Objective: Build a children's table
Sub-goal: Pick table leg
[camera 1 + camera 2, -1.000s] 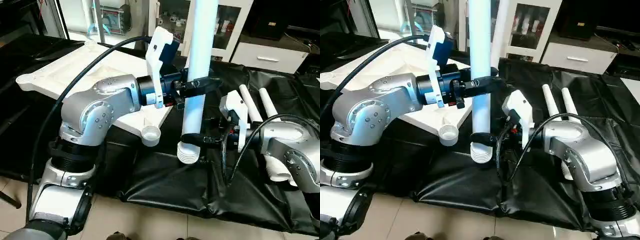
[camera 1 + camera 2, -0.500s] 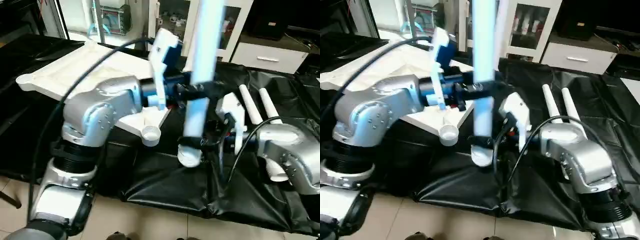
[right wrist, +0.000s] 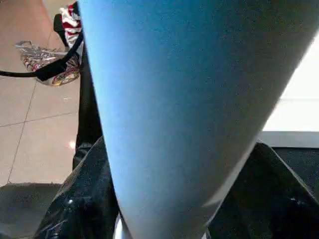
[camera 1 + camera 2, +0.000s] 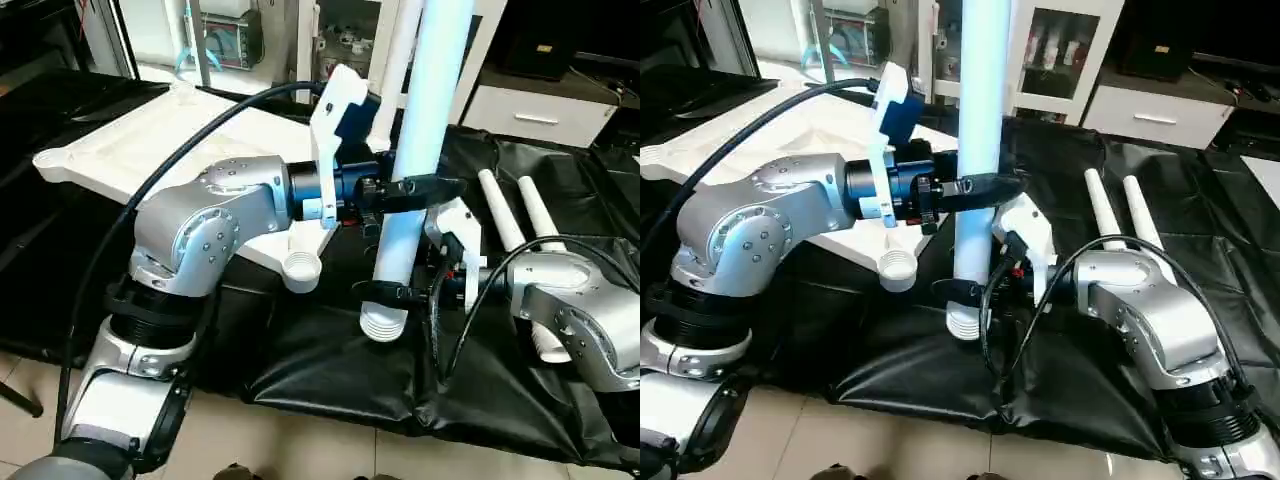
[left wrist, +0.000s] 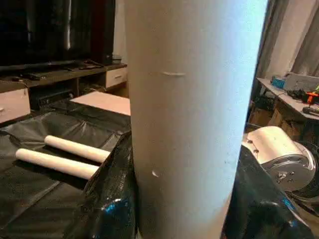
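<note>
White tapered plastic tube leg (image 4: 420,150): now tilted, ribbed end nearer the white tabletop's (image 4: 150,140) corner socket (image 4: 301,268). Left gripper (image 4: 415,186) clamped mid-shaft; right gripper (image 4: 385,291) loosening near the ribs.

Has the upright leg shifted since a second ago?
Yes. The leg has tilted, its top leaning right; its ribbed end stays near the tabletop's corner socket.

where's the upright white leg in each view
Left eye view: upright leg right of centre, ribbed end low.
Right eye view: centre.
Left wrist view: wide white column, centre.
Right wrist view: large slanted column.
Shared landmark: two spare legs on the black sheet.
</note>
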